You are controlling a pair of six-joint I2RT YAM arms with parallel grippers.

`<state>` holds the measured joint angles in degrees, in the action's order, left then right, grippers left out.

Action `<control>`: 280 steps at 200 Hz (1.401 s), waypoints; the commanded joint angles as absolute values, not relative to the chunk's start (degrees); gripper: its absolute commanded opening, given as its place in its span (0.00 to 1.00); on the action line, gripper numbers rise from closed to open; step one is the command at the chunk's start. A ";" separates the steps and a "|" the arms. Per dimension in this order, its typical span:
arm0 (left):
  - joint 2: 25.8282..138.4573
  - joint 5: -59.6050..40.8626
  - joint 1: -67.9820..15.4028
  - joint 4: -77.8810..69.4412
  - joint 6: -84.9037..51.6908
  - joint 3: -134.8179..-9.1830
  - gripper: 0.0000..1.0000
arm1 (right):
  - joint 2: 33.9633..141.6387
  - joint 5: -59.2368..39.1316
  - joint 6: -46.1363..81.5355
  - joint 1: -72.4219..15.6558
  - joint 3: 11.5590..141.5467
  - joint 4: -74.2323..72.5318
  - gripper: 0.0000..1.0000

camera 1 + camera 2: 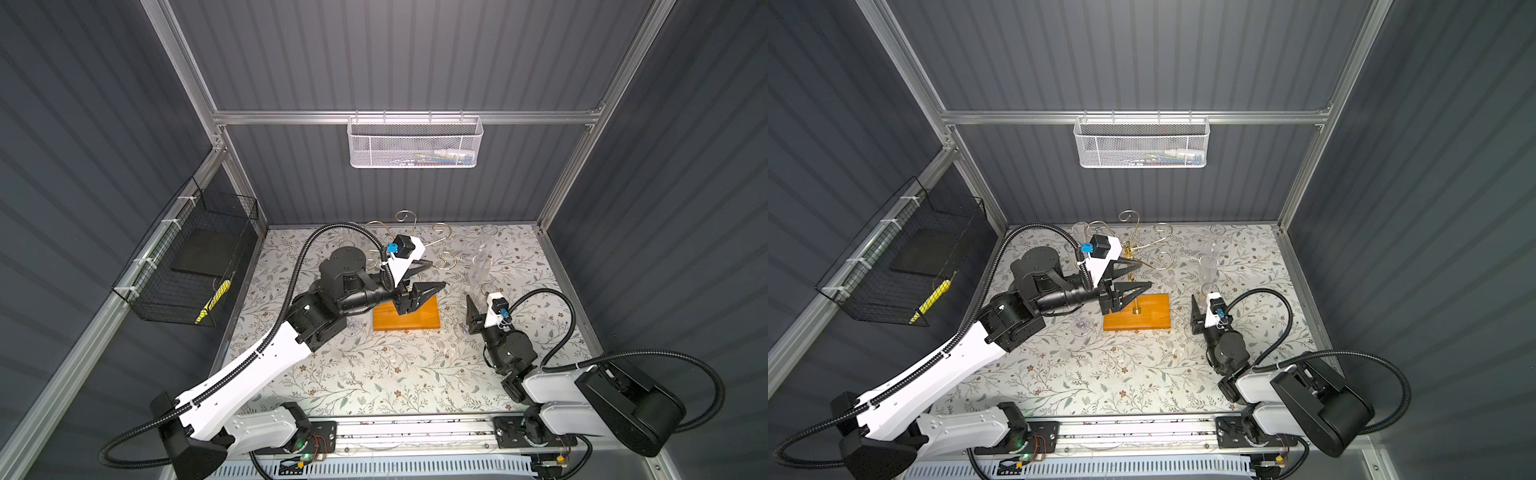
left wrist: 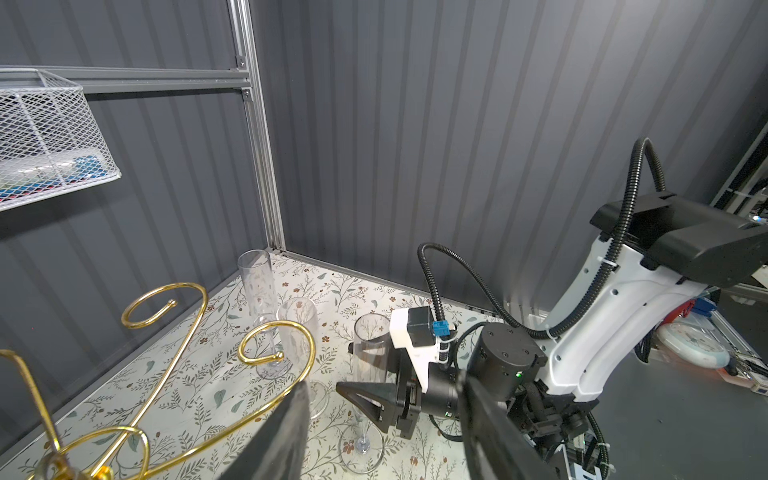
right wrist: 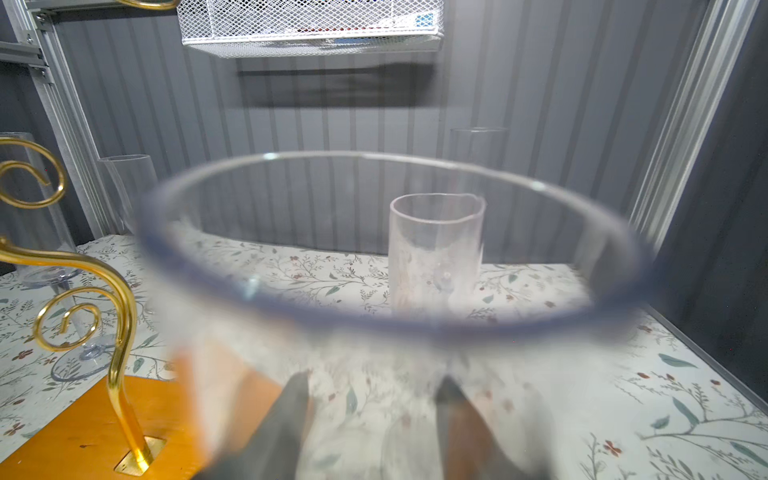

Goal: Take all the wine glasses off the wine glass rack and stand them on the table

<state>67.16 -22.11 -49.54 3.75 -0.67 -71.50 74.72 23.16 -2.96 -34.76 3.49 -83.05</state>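
The wine glass rack (image 1: 419, 318) (image 1: 1150, 311) is a gold pole with scroll arms (image 2: 183, 286) on an orange wooden base (image 3: 75, 432). A clear wine glass (image 1: 484, 289) (image 2: 372, 345) stands upright on the floral table right of the rack, its rim (image 3: 395, 324) filling the right wrist view. My right gripper (image 1: 478, 309) (image 1: 1200, 311) (image 2: 345, 368) (image 3: 370, 399) is open, one finger on each side of the glass's lower bowl. My left gripper (image 1: 436, 274) (image 1: 1144, 273) (image 2: 382, 436) hovers open beside the pole's top, holding nothing. No glass plainly hangs on the rack.
Two more clear glasses (image 1: 490, 232) (image 1: 482, 259) stand behind the right gripper. A glass foot (image 1: 353, 328) sits under the left arm, and a faint glass (image 1: 349, 237) shows by the rack's far-left scroll. A white mesh basket (image 1: 413, 143) hangs on the back wall, a black wire basket (image 1: 195, 257) on the left wall.
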 commanded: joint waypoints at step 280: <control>57.16 -8.31 -49.72 5.57 4.65 -69.92 0.63 | 23.67 19.24 -7.03 -37.94 10.63 -32.78 0.99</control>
<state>59.46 -13.02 -49.54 4.93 1.69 -69.63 28.29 21.39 -5.45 -37.63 6.00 -44.82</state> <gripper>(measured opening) 0.629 0.989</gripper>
